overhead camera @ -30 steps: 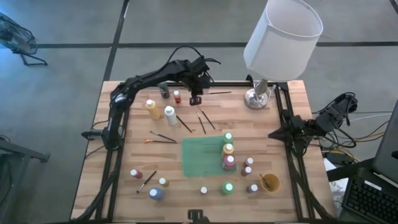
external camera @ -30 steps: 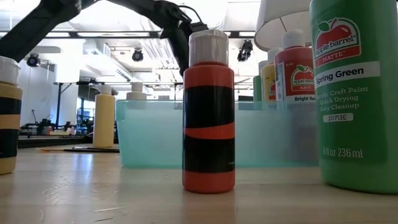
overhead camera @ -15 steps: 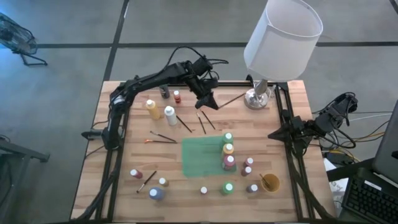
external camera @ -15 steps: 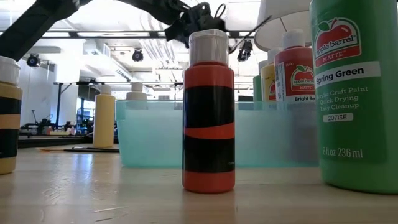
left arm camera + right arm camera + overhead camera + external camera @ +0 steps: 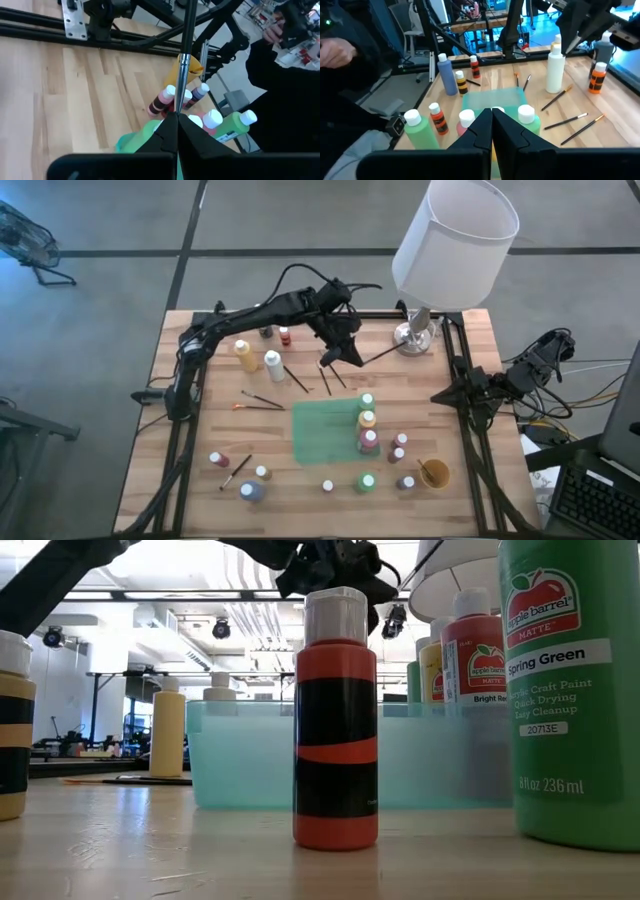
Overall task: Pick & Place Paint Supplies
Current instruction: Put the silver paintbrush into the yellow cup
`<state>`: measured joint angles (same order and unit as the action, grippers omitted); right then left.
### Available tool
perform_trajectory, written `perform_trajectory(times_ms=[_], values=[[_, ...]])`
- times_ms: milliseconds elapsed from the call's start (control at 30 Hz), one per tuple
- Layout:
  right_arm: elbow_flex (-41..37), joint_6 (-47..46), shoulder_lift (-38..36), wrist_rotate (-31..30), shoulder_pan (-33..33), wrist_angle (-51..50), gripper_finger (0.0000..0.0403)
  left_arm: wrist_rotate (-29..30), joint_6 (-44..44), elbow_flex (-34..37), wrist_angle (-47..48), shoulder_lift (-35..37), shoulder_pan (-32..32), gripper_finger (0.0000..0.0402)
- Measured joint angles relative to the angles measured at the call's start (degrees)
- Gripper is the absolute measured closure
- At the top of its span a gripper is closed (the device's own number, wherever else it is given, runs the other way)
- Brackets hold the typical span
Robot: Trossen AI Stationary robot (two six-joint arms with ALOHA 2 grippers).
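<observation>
A yellow bottle [image 5: 244, 355] and a white bottle [image 5: 273, 364] are standing on the bench [image 5: 220, 400] to the far left of the working hand, well apart from it.

The left hand [image 5: 340, 356] is hanging over the back middle of the bench, its fingers pinching narrowly on one thin brush [image 5: 375, 355]. In the left wrist view, the brush [image 5: 184, 60] is running straight out from between the fingertips of the hand [image 5: 176, 116]. Which end is being pinched is hard to tell.

From above, the brush's long axis is pointing away from the hand to the right, toward the lamp [image 5: 455, 240]. Two loose brushes [image 5: 325, 375] are lying on the bench just beneath and in front of the hand.

The green tray [image 5: 320, 435] is lying in front of the hand, nearer the front edge. A row of bottles [image 5: 367, 420] is standing along the tray's right side. Judging by the task, the tray is the likely drop point. If so, the brush is needing a swing so that its length lies over the tray rather than across the bottle row.

The right hand [image 5: 441, 395] is waiting over the bench's right side, its fingers pressing together on nothing. The left hand is clearly the nearer one.
</observation>
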<state>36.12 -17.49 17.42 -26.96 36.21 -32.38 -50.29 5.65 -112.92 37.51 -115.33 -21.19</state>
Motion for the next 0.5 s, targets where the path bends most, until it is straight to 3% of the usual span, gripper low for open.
perform_trajectory(times_ms=[233, 500], values=[[-0.1, 10.4, 0.8, 0.0, 0.0, 1.5, 0.0394, 1.5, -0.3, 0.0, 0.2, 0.0, -0.6, 0.0402], [-1.0, 29.8, 9.0, 1.0, 0.0, 20.8, 0.0394, 1.7, 1.2, 0.0, 1.1, 0.0, -1.5, 0.0401]])
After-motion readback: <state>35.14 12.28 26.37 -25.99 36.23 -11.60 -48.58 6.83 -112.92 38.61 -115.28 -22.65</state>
